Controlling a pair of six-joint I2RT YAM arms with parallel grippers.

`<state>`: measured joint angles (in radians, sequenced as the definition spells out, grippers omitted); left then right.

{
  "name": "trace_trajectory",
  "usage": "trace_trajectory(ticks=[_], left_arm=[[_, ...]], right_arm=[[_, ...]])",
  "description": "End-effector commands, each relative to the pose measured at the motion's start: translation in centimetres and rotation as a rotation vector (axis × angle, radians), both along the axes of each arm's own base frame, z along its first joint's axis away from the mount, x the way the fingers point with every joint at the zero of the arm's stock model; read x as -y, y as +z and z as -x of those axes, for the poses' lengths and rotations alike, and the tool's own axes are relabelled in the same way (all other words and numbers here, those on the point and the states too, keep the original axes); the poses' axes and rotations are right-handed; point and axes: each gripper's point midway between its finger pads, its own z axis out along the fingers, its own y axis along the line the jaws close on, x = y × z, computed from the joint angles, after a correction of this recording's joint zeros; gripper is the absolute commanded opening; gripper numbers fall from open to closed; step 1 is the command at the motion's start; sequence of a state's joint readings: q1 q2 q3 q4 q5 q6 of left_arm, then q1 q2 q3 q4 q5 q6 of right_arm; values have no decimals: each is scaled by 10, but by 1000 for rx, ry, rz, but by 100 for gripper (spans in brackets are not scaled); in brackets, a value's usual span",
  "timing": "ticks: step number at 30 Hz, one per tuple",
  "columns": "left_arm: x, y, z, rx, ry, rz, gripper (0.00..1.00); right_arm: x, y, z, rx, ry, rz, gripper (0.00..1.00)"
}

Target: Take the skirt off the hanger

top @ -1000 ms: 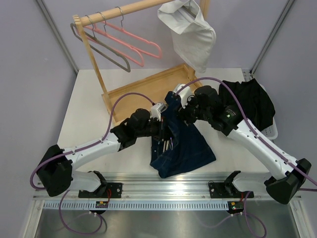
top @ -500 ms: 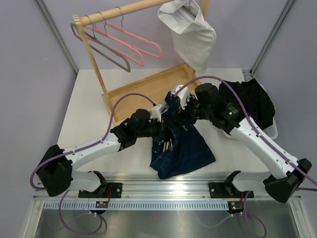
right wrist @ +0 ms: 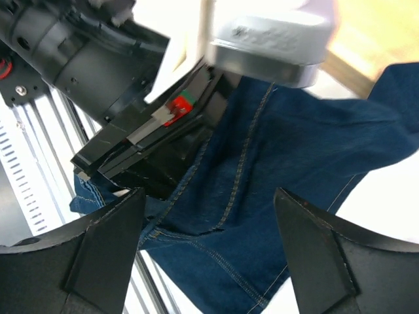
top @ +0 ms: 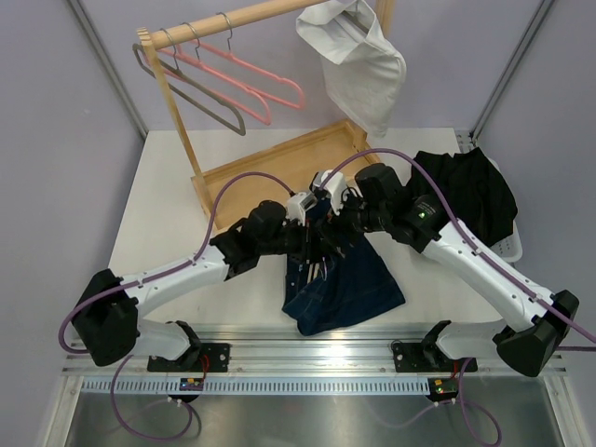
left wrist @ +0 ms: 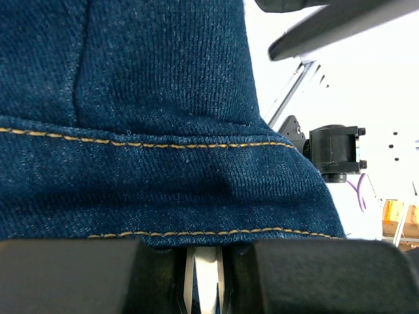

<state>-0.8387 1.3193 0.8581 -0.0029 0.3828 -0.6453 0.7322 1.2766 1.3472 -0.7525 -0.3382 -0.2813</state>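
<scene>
A dark blue denim skirt lies crumpled on the white table between my two arms. Its stitched edge fills the left wrist view. My left gripper is shut on a thin pale hanger bar at that edge, with a little denim showing in it. The rest of the hanger is hidden under cloth, apart from thin light strips. My right gripper hangs open just above the skirt, close to the left gripper's black body, with nothing between its fingers.
A wooden rack stands at the back with pink hangers, a grey hanger and a hanging white garment. Its wooden base tray lies behind the arms. A black garment fills a white basket at the right.
My right gripper has opened wide and shifted slightly left, closer to the left gripper. The left gripper has kept its hold and barely moved.
</scene>
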Motion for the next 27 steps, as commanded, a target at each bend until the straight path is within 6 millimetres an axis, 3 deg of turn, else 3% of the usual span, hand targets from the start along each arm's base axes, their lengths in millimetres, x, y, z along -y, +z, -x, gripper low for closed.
trace_trajectory(ticks=[1,7,15,24,27], left_arm=[[12,34,-15,54,22,66,0],[13,38,-19,50,40,66,0],[8,39,-19,48,48,69,0],[9,46,-12,42,28,98,0],[8,45,-11,36,24,97,0]], right_arm=[[3,5,-4,52,-47,7,87],[11,0,-21,125,-125,76,85],[21,-4,-29,166,-154,124,58],[15,-14,-34,149,-143,151,42],[14,-11,-37,161,-150,148,26]])
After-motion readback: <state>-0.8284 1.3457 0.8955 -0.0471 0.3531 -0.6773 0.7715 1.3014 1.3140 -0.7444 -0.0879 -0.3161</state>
